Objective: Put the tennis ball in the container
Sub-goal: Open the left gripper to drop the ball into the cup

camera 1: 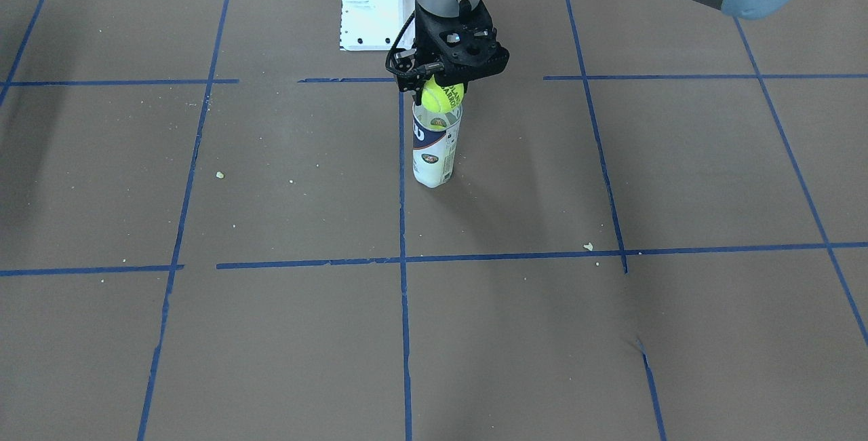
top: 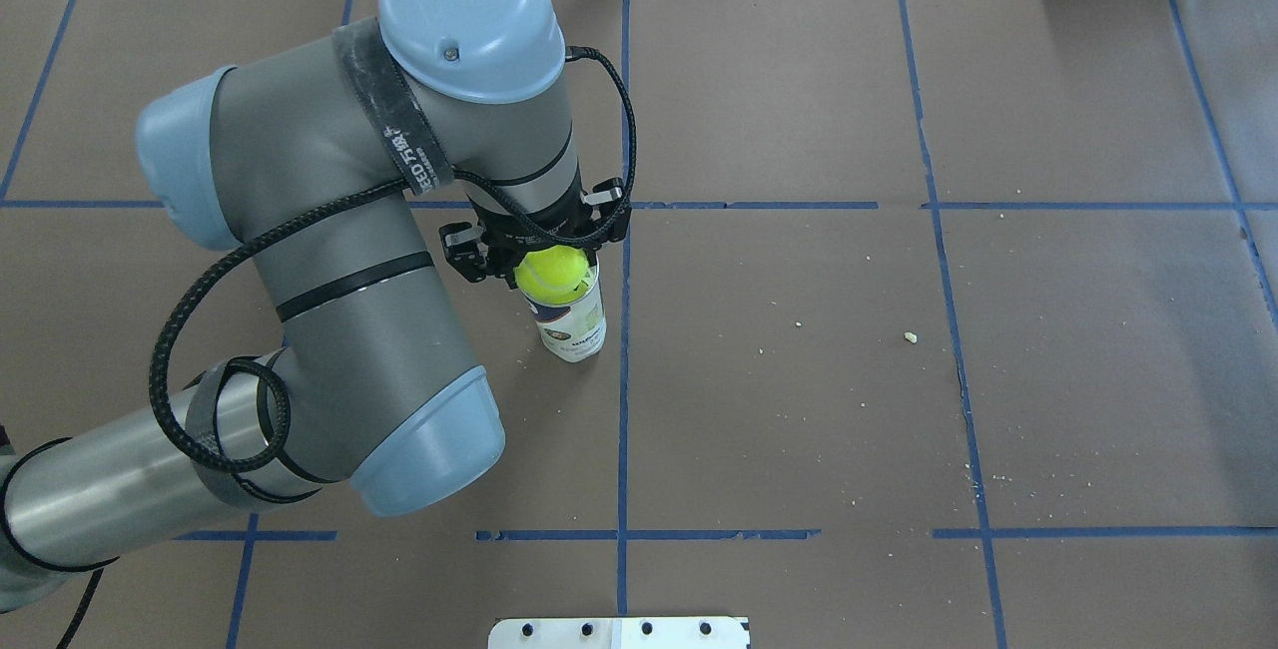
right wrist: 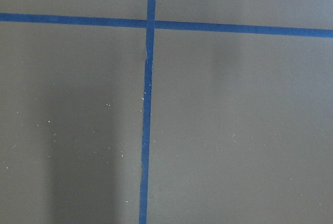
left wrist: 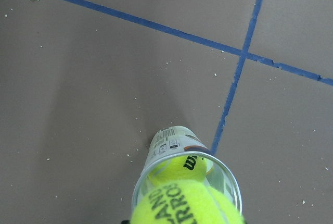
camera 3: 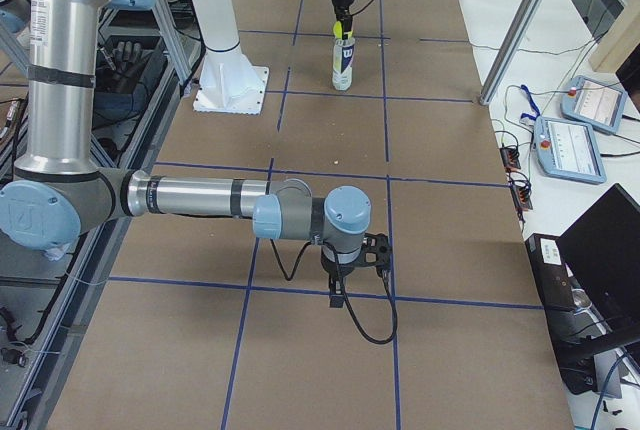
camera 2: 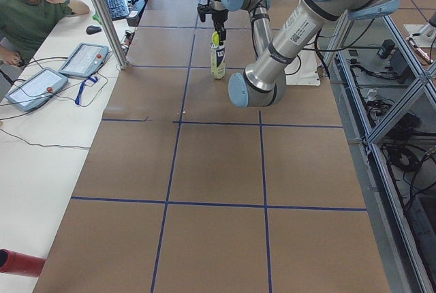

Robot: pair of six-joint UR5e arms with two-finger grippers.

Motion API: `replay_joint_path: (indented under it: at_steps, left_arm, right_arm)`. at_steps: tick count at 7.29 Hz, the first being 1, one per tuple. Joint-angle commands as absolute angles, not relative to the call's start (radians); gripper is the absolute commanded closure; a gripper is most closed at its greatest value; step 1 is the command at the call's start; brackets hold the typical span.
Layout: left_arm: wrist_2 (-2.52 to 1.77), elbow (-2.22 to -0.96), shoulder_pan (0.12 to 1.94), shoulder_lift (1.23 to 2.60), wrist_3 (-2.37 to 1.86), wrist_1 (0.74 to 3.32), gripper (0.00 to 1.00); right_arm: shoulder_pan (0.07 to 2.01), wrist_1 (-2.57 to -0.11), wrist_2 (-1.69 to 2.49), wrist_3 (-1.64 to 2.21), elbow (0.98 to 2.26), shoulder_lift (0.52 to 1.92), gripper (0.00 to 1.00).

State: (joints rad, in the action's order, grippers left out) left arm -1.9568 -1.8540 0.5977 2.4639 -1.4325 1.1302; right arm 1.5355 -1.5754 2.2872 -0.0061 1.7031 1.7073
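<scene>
Left arm releasing the ball at the mouth of the can

From across the table, the left gripper [camera 1: 441, 88] is opening around the tennis ball [camera 1: 443, 96]. The ball sits at the open top of the upright container [camera 1: 432, 152], partly above its rim. The container stands on the brown table [camera 1: 271, 332], just beside a blue tape line [camera 1: 403, 224]. Overhead, the tennis ball [top: 550, 271] covers the container's mouth. From the right end, the right gripper [camera 3: 357, 268] hangs low over the table, well apart from the container, and I cannot tell whether its fingers are apart or together. The left wrist camera looks past the ball into the container, where a second ball [left wrist: 179, 165] lies inside. The right wrist camera shows only crossed tape.
</scene>
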Motion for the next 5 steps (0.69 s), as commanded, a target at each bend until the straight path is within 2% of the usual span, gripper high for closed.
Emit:
replay_joint_path:
  at_steps: [1,3,5]
  left_arm:
    - [-1.957,-1.858,0.598,2.464,-1.43,1.138,0.0]
    - [-1.959,-1.891,0.613,2.441,-1.357,1.14,0.0]
    - [-1.967,-1.992,0.708,2.294,-1.193,1.218,0.0]
  right_arm:
    - [1.536,-1.575,2.287,-0.006,1.703,1.706,0.0]
    - [1.536,-1.575,2.287,-0.006,1.703,1.707,0.0]
    - [1.536,-1.575,2.287,-0.006,1.703,1.707,0.0]
